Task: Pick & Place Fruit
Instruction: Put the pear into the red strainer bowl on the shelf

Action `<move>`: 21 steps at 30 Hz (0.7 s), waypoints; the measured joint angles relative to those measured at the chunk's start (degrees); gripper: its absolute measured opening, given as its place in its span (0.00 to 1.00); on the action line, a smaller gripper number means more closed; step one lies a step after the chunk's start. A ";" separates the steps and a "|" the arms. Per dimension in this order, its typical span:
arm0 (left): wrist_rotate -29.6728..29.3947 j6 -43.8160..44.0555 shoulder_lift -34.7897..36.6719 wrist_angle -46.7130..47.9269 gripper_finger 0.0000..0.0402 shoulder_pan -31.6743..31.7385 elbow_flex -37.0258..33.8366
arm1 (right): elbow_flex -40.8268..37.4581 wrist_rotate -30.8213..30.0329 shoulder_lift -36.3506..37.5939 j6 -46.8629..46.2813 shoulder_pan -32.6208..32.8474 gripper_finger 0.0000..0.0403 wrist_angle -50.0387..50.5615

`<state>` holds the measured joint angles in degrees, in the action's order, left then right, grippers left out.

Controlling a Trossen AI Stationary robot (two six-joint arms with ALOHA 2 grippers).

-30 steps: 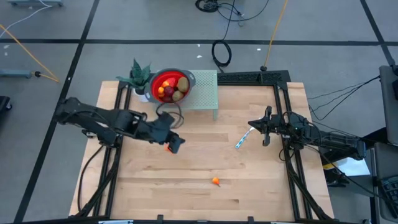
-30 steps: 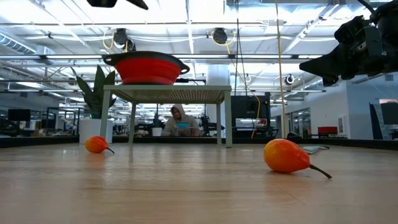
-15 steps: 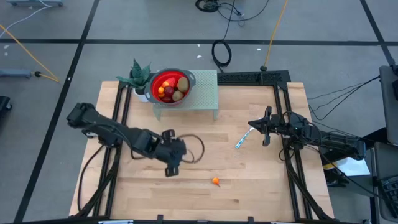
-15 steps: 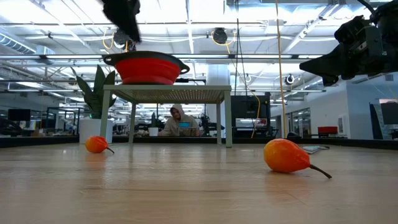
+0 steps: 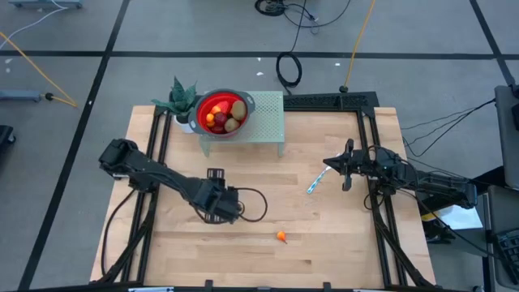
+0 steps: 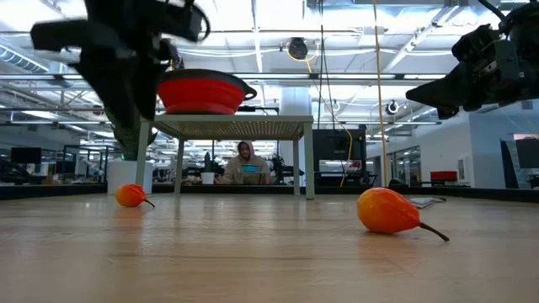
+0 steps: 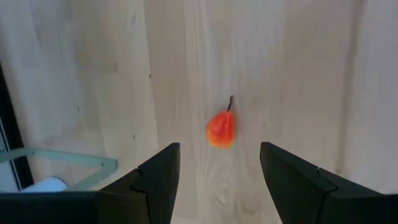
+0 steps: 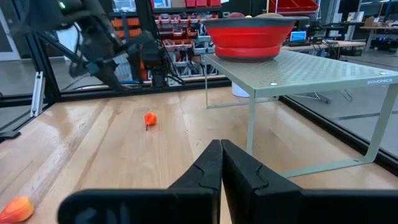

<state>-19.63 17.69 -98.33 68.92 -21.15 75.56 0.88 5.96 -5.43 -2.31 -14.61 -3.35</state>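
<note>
Orange fruit [image 7: 220,129] lies on wood table [image 5: 340,243] directly ahead of left gripper [image 7: 219,180], fingers spread wide, nothing between them. Second orange piece [image 5: 280,237] sits alone near front edge. Remaining fruit [image 5: 225,115] piled in red bowl [image 5: 214,101] on green stand [image 5: 268,120]. Right gripper [image 8: 221,163] waits at right side, fingers pressed together, empty, beside blue-white stick [image 5: 316,180].

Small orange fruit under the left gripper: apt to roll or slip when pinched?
Probably rolls: the orange fruit is rounded, tapering to a thin stem, lying on its side on the table. Likely light: it looks small inside the open left gripper. An off-centre pinch may squirt it out. The right gripper waits, shut, near the right edge.
</note>
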 joint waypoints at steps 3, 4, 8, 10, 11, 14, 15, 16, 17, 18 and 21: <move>0.01 0.57 -0.03 -0.11 0.56 0.47 -2.74 | 0.00 0.01 0.02 0.18 0.00 0.00 0.08; 0.06 0.59 -0.03 -0.34 0.56 0.63 -3.55 | -0.02 0.00 0.00 0.20 0.00 0.00 0.12; 0.14 0.46 -0.05 -4.29 0.56 0.89 -7.05 | 0.00 -0.01 0.00 0.44 0.00 0.00 0.17; 0.12 0.46 -0.01 -6.32 0.56 0.90 -8.36 | 0.00 -0.01 0.00 0.44 -0.01 0.00 0.19; 0.13 0.44 -0.01 -7.25 0.56 0.90 -8.94 | -0.01 -0.01 0.00 0.48 0.00 0.00 0.20; 0.73 -0.52 -0.01 -9.85 0.56 0.89 -10.42 | 0.00 -0.01 0.02 1.21 0.00 0.00 0.23; 1.00 -1.10 -0.01 -10.55 0.56 0.88 -10.74 | -0.02 -0.01 0.00 1.47 -0.02 0.00 0.23; 1.48 -1.62 -0.01 -11.21 0.56 0.90 -11.15 | -0.02 -0.01 0.00 1.53 -0.02 0.00 0.26; 1.68 -2.09 -0.01 -11.98 0.56 0.90 -11.63 | 0.00 -0.15 0.02 1.53 0.00 0.00 0.27; 1.92 -2.35 -0.01 -12.86 0.56 0.90 -12.18 | 0.00 -0.18 0.00 1.53 0.00 0.00 0.30; 2.20 -2.61 -0.01 -16.22 0.56 0.94 -14.00 | 0.00 -0.18 0.00 1.53 0.00 0.00 0.31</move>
<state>-17.43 15.09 -98.35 52.70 -20.20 61.55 0.89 5.78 -5.43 -0.78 -14.62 -3.04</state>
